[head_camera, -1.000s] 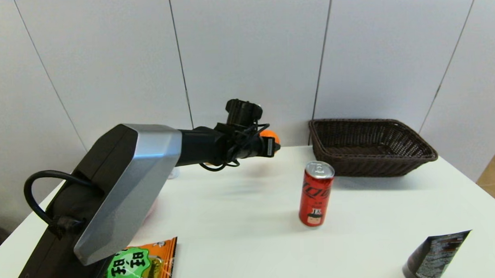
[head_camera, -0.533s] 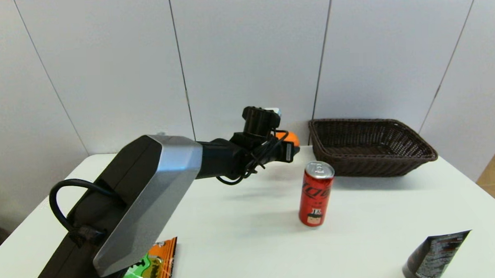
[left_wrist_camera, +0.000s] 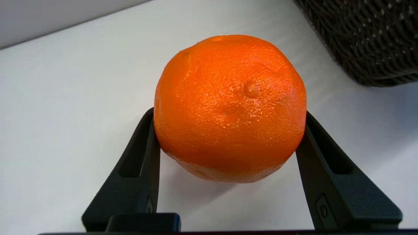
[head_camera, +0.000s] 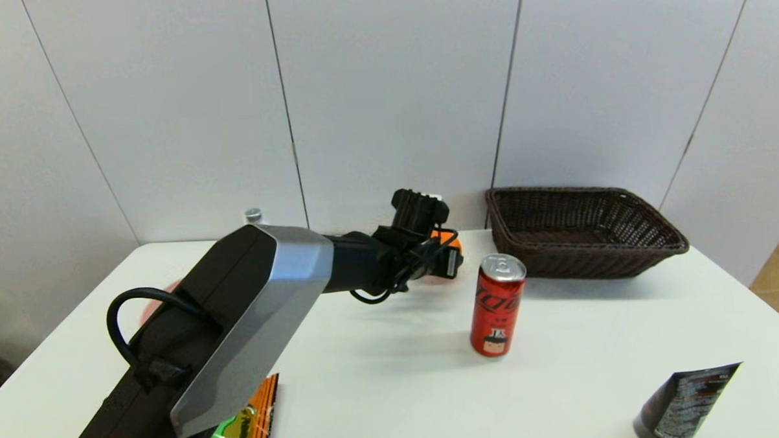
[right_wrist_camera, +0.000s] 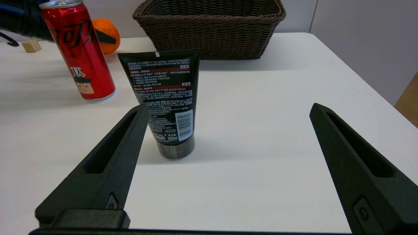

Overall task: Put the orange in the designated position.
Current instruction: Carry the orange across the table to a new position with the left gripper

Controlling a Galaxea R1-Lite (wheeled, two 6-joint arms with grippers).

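The orange point(left_wrist_camera: 230, 107) is a round, dimpled, bright-orange fruit, and my left gripper point(left_wrist_camera: 228, 114) is shut on it, one black finger on each side. It hangs low over the white table with its shadow close beneath. In the head view the left gripper point(head_camera: 448, 259) reaches out at table centre, and only a sliver of the orange point(head_camera: 453, 242) shows behind it. It is just left of the wicker basket point(head_camera: 584, 231) and behind the red can point(head_camera: 496, 306). My right gripper point(right_wrist_camera: 228, 107) is open and holds nothing, parked near the table's front right.
A black tube point(right_wrist_camera: 165, 101) stands right before the right gripper's fingers. The red can point(right_wrist_camera: 80, 52) and basket point(right_wrist_camera: 209, 26) lie beyond it. An orange-and-green snack bag point(head_camera: 241, 431) lies at the front left under my left arm. A small wooden block point(right_wrist_camera: 31, 46) sits far left.
My left gripper carried the orange to the right, toward the basket, then lowered it close to the table behind the red can. The right arm did not move.
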